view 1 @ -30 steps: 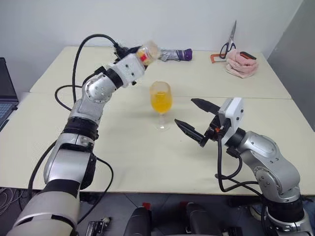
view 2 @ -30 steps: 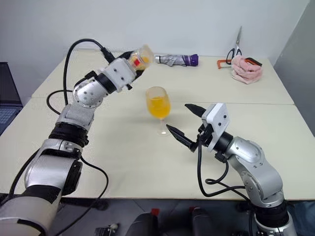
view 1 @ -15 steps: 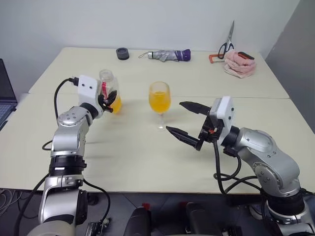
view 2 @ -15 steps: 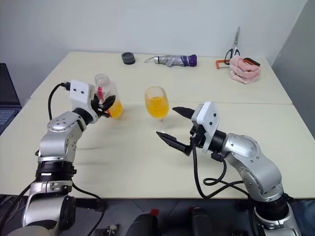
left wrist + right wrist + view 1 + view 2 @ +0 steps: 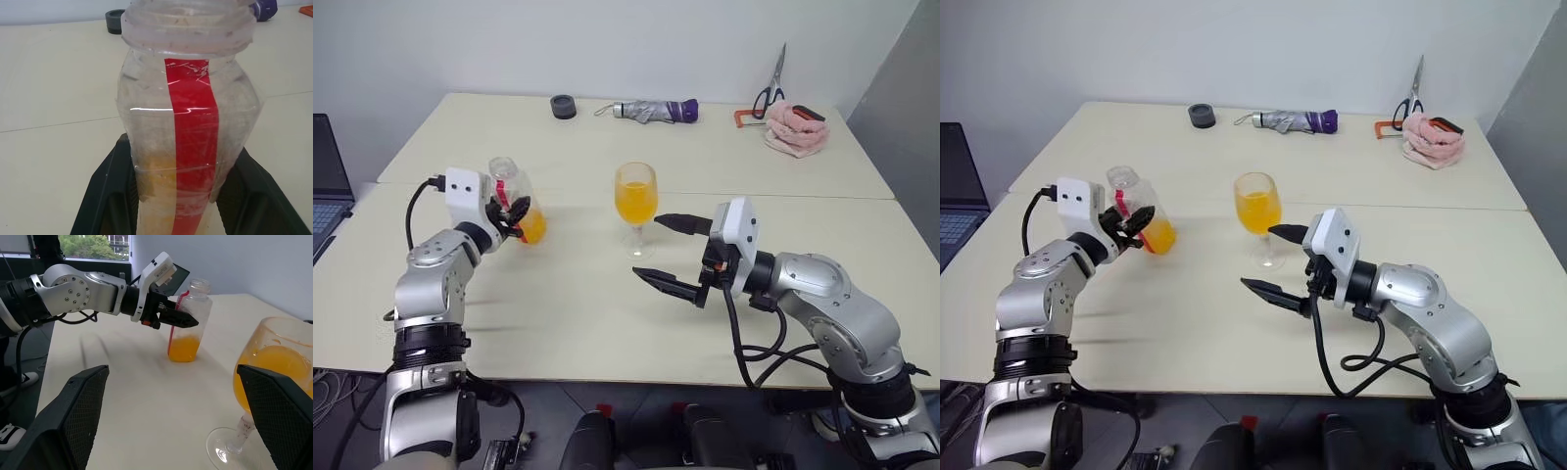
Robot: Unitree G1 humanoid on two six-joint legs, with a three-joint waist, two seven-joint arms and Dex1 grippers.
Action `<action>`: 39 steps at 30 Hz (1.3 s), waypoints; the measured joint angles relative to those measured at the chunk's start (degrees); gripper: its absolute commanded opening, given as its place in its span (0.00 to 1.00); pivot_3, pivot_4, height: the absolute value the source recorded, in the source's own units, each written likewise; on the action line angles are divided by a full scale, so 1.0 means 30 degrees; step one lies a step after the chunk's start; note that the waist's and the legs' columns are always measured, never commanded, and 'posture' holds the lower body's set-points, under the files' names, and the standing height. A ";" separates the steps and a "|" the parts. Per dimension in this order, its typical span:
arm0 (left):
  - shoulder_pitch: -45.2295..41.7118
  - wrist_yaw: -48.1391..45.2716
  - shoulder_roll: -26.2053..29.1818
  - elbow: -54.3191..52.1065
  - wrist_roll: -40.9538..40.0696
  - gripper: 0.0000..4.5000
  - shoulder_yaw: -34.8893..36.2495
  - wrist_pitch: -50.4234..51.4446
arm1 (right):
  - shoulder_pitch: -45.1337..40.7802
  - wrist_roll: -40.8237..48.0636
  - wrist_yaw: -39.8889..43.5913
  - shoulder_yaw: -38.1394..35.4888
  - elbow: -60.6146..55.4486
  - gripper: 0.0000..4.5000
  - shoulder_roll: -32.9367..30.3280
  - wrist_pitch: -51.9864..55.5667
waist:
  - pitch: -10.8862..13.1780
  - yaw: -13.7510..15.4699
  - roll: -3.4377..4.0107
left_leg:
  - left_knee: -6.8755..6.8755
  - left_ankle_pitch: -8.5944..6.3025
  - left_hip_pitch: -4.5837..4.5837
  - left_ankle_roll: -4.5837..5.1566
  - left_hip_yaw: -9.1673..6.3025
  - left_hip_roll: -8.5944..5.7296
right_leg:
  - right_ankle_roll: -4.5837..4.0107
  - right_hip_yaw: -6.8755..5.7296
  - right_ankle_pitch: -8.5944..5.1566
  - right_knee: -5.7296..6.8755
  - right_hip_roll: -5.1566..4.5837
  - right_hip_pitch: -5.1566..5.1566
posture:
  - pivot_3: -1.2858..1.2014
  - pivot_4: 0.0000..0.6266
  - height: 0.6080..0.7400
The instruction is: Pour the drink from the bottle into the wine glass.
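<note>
The bottle [image 5: 188, 122] is clear, scuffed plastic with a glossy red label strip. The wine glass [image 5: 635, 201] is smooth, shiny glass. The bench [image 5: 705, 157] looks matt cream. A pink cloth [image 5: 794, 125] looks soft.

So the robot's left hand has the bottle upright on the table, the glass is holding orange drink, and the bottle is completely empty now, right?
Not quite. The bottle is not empty: the right wrist view shows a band of orange drink left in its bottom. The rest holds: the left gripper grips it upright on the table, and the wine glass holds orange drink.
</note>
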 measured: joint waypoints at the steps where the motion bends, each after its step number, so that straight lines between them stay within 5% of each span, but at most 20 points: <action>1: 0.0000 -0.0088 0.0002 0.0102 -0.0020 0.37 0.0020 -0.0109 | 0.0000 -0.0009 0.0002 0.0012 0.0009 1.00 0.0001 0.0000 | 0.0000 -0.0001 0.0000 | 0.0000 0.0000 0.0000 0.0000 -0.0001 0.0000 | 0.0000 0.0000 0.0000 0.0000 0.0000 0.0000 | 0.52 0.24 1.00; 4: 0.0038 -0.0543 0.0091 0.0669 0.0017 0.37 0.0025 -0.0971 | 0.0001 -0.0134 -0.0001 0.0038 0.0024 1.00 0.0004 -0.0009 | 0.0000 0.0000 0.0000 | -0.0001 -0.0001 0.0003 0.0000 0.0001 -0.0001 | 0.0000 0.0000 0.0000 0.0000 -0.0001 0.0000 | 0.52 0.24 1.00; 13: 0.0737 -0.0584 -0.0022 0.0968 0.0219 1.00 -0.0045 -0.2240 | 0.0014 -0.0355 -0.0015 0.0122 0.0031 1.00 0.0074 -0.0035 | 0.0000 -0.0001 0.0000 | -0.0002 -0.0001 0.0000 0.0002 -0.0004 0.0003 | -0.0001 -0.0003 0.0000 -0.0003 0.0000 0.0000 | 0.52 0.24 1.00; 26: 0.4317 0.0961 -0.0450 -0.2224 0.0443 1.00 0.0154 -0.3667 | 0.4065 -0.2099 -0.0480 -0.0134 0.0126 1.00 -0.0337 -0.2300 | -0.0001 0.0004 -0.0002 | -0.0023 -0.0002 0.0004 0.0002 0.0005 0.0027 | 0.0002 0.0015 -0.0001 -0.0018 -0.0033 0.0004 | 0.52 0.24 1.00; 39: 0.8896 0.3398 -0.2474 -0.6407 0.0845 1.00 0.0212 -0.3768 | 0.8067 -0.4928 -0.5706 -0.3490 0.7166 1.00 0.4611 -0.9615 | -0.0011 0.0008 -0.0016 | -0.0095 0.0000 0.0058 -0.0002 0.0041 0.0029 | 0.0003 0.0044 -0.0001 -0.0022 -0.0032 0.0013 | 0.52 0.24 1.00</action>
